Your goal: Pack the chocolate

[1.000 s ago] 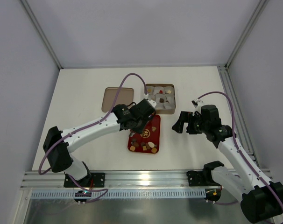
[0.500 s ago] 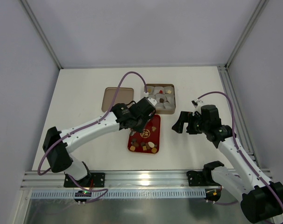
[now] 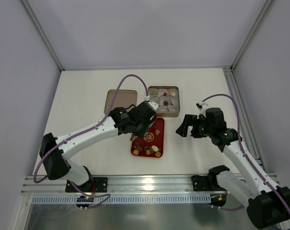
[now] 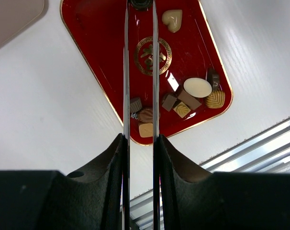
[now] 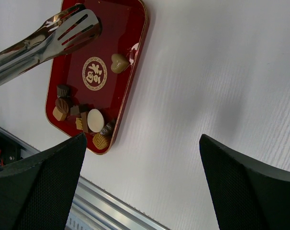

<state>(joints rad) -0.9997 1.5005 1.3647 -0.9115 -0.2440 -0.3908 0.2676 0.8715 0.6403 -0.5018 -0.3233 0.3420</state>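
While the left tool (image 4: pixel 140 142) is clamped on a pair of metal tongs (image 4: pixel 126 72), its fingers pressing the two thin blades close together, the right tool (image 3: pixel 183 125) hangs with its fingers spread wide apart and nothing between them.

The left arm reaches across the middle of the bench (image 3: pixel 87 86), so that the tongs point over the far end of the red tray (image 4: pixel 87 43). In the left wrist view a dark piece (image 4: pixel 140 4) sits between the tong tips at the very top edge, only partly in frame. The right wrist view shows the slotted tong ends above the tray's far corner, but the piece cannot be made out there.

Most of the chocolate (image 4: pixel 197 87) lies on the tray, bunched at its near end: a cream oval, a ridged tan shell, several brown squares and a few small dark ones, some touching each other. A tan heart-shaped piece (image 4: pixel 172 19) lies apart from them, beside the gold emblem at the tray's centre.

Just beyond the tray stands a square tin (image 3: pixel 164 114) lined with white paper cups (image 3: pixel 166 101), some of them holding a piece. Its tan lid (image 3: pixel 120 101) lies flat to the left of it. The right tool is off to the tray's right, above bare bench.
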